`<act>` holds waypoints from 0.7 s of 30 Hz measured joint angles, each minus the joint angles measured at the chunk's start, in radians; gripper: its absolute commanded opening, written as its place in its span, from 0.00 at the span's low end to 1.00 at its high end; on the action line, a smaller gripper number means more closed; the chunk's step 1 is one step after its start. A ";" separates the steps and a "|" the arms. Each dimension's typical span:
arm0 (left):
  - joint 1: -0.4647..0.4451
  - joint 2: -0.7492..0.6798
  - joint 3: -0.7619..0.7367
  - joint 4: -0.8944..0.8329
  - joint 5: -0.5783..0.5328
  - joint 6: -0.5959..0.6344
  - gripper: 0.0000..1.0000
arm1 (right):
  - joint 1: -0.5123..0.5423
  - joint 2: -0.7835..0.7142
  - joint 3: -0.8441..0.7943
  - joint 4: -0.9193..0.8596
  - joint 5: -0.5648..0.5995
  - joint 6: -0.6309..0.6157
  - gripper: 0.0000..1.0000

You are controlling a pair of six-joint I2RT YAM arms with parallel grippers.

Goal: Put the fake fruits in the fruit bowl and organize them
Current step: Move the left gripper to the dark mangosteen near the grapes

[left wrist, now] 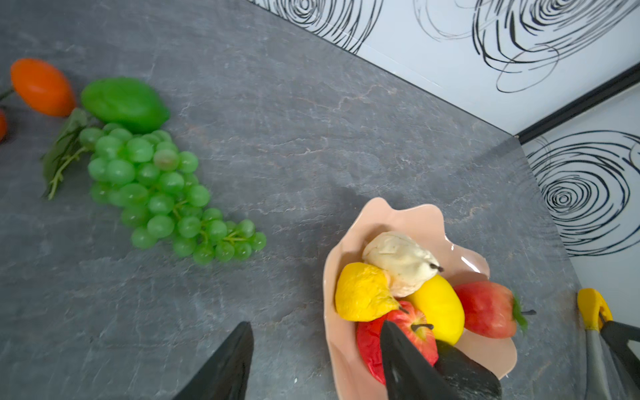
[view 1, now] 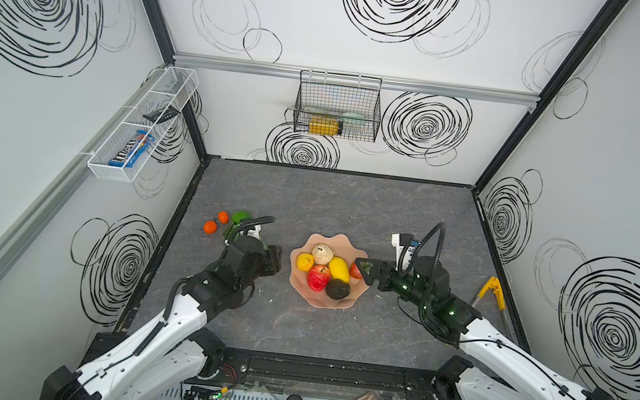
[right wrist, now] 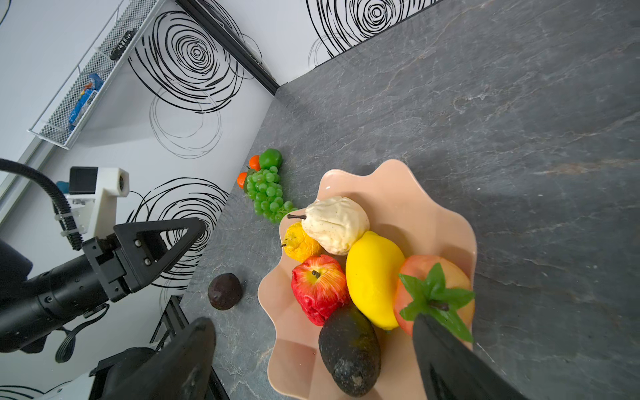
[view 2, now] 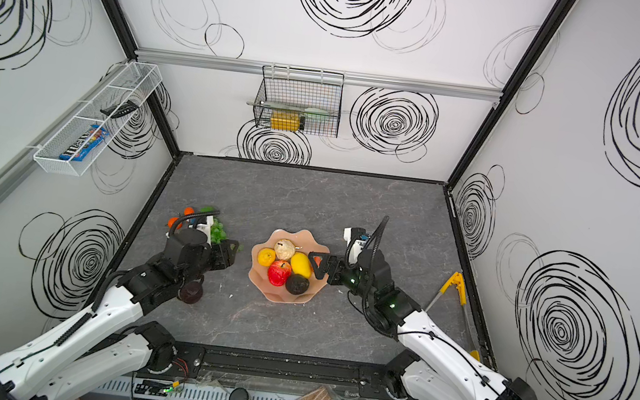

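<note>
Fruit bowl point(view 1: 324, 303), peach-pink with a wavy rim, mid-bench point(view 1: 310, 200). You have six fruits in it: beige pear point(view 1: 322, 253), wrinkled yellow pear point(view 1: 305, 261), red apple point(view 1: 318, 277), lemon point(view 1: 339, 269), dark avocado-like fruit point(view 1: 337, 289), and a red fruit with a green leafy cap point(right wrist: 433, 277), half hidden in both top views behind the right claw point(right wrist: 311, 320). That claw stands wide over the bowl's right side, gripping nothing; you cannot tell whether one finger touches the leafy cap. Left claw point(left wrist: 317, 323): jaws partly apart, empty, above the bench just left of the bowl. Outside the bowl, by the left wall: an orange point(view 1: 210, 227), a second orange point(view 1: 223, 217), green lime point(view 1: 240, 216) and grape bunch point(left wrist: 166, 194), which the left arm mostly covers in both top views. A dark round fruit point(right wrist: 225, 291) lies on the bench under the left arm, only peeking out in a top view point(view 2: 190, 292). Yellow-handled tongs point(view 1: 491, 292) lie by the right wall, cut off at the edge of the left wrist view.
</note>
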 measured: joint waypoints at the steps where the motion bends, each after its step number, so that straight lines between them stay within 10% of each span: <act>1: 0.000 -0.012 -0.009 -0.024 -0.005 -0.020 0.65 | -0.003 -0.001 -0.003 0.000 0.000 -0.001 0.93; 21: -0.150 -0.124 -0.024 -0.494 -0.218 -0.510 0.89 | -0.076 -0.050 -0.108 0.048 -0.069 -0.025 0.96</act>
